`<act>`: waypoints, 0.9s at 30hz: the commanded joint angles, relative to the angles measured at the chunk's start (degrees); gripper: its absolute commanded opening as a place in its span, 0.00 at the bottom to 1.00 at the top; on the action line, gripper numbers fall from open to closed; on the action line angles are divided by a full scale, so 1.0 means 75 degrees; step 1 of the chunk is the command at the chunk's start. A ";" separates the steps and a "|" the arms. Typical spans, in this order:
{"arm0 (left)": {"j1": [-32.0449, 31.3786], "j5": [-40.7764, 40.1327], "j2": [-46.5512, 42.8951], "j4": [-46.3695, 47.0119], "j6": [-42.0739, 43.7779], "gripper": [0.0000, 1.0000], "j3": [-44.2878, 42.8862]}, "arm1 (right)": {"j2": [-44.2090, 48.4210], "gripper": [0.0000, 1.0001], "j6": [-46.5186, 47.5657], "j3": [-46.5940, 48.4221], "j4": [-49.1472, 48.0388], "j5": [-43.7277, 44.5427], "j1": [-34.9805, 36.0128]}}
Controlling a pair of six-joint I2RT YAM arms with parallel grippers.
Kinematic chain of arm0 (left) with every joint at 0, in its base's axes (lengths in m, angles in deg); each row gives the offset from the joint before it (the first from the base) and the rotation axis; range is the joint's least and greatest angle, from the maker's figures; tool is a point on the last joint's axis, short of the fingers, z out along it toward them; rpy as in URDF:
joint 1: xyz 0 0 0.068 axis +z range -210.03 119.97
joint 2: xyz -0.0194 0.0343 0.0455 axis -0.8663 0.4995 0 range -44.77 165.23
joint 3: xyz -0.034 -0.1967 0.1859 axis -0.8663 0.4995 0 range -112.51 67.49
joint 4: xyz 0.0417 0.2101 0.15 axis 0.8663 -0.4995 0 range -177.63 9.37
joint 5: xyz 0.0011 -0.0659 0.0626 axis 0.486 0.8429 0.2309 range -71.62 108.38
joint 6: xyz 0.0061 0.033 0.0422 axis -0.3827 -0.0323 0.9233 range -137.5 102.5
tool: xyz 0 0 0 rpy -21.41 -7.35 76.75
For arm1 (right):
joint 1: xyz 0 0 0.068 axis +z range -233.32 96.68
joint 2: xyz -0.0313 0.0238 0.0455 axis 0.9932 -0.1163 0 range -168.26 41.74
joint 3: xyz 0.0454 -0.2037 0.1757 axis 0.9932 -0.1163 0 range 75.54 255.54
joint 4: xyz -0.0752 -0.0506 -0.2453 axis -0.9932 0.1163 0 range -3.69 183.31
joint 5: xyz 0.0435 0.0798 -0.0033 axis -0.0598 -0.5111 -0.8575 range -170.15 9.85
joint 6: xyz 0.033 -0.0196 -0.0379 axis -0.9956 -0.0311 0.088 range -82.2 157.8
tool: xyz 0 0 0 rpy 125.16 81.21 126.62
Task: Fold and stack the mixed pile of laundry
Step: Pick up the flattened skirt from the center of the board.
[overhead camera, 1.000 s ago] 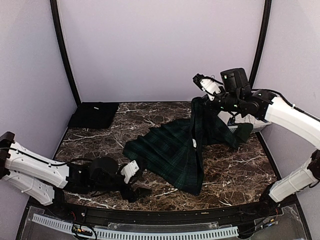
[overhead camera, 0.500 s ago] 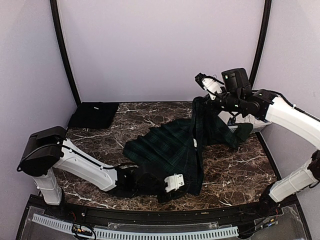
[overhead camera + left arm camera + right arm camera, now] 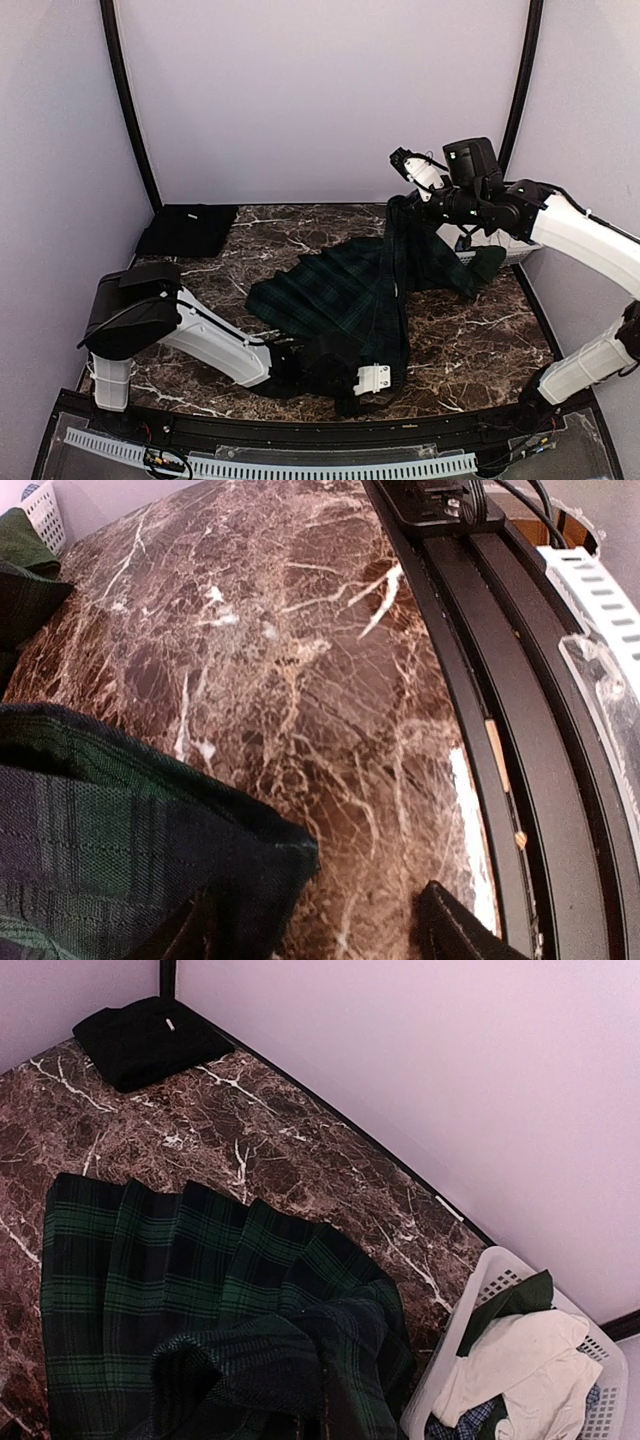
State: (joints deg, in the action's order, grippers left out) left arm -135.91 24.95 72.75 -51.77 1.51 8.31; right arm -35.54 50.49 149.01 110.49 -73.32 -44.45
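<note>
1. A plain black cloth piece (image 3: 187, 229) is lying folded flat in the far left corner of the marble table (image 3: 470, 330), well apart from everything else. The right wrist view is showing it too (image 3: 140, 1035), tucked against the back wall.
2. The left arm is reaching low across the near edge of the table, and the left gripper (image 3: 375, 385) is resting at the near hem of the tartan skirt (image 3: 330, 300). In the left wrist view its two dark fingers (image 3: 455, 930) are standing well apart, so the jaws are gaping and gripping nothing. A corner of the skirt (image 3: 110, 840) is lying on the marble between the fingers.
3. The green-and-navy skirt is spreading across the middle of the table, with its pleats fanning out toward the left. Its right side is rising off the surface in a narrow hanging fold.
4. The right gripper (image 3: 402, 192) is hovering high over the far right part of the table, and the top of that fold is hanging from it. Its jaws are pinched closed on the cloth. The right wrist camera is looking down on the skirt (image 3: 200, 1260), whose bunched fabric is filling the bottom of that view and hiding the fingers.
5. A white slatted basket (image 3: 480, 1290) is sitting at the right edge of the table. It is holding more laundry: a dark green item (image 3: 515, 1300), a cream cloth (image 3: 510, 1355) and a bluish checked piece (image 3: 470, 1420).
</note>
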 commanded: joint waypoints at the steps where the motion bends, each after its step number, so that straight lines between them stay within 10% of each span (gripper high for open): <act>1: 0.0203 0.0247 0.0255 -0.0140 -0.0183 0.66 -0.0370 | 0.0254 0.00 -0.0233 -0.0069 -0.0180 -0.0170 -0.0051; 12: 0.0565 -0.0749 -0.0044 -0.0087 -0.0392 0.04 -0.0253 | 0.0593 0.00 -0.0501 -0.0057 -0.0100 -0.0538 -0.0052; 27: 0.1660 -0.2427 -0.6748 -0.1742 -0.1508 0.00 0.0484 | 0.1059 0.00 -0.0573 0.2374 0.0362 -0.0735 -0.0182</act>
State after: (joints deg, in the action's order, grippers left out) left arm -123.62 12.86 31.48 -57.80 -9.25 14.82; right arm -31.65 47.56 160.20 116.37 -76.32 -45.56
